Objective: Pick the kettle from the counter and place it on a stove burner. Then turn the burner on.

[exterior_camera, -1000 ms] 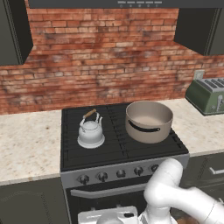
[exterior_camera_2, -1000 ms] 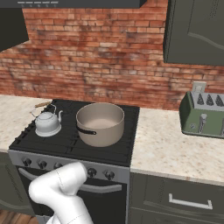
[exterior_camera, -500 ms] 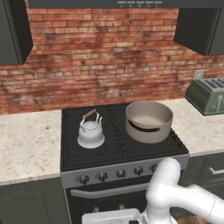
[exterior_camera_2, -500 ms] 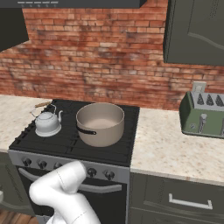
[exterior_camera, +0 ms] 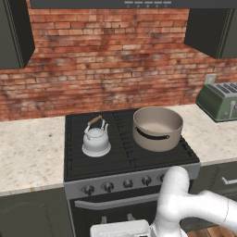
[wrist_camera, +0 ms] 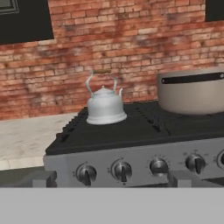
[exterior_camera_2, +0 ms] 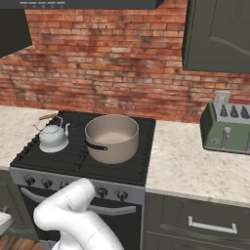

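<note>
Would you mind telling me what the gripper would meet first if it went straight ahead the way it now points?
Probably the stove's front panel with its knobs, judging by the hand view; the gripper looks level with them, though depth is unclear.

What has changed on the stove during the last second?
Nothing visibly changed. The kettle stands on the left stove burner, the large pot sits to its right, the toaster is on the counter, and the knobs look as before.
</note>
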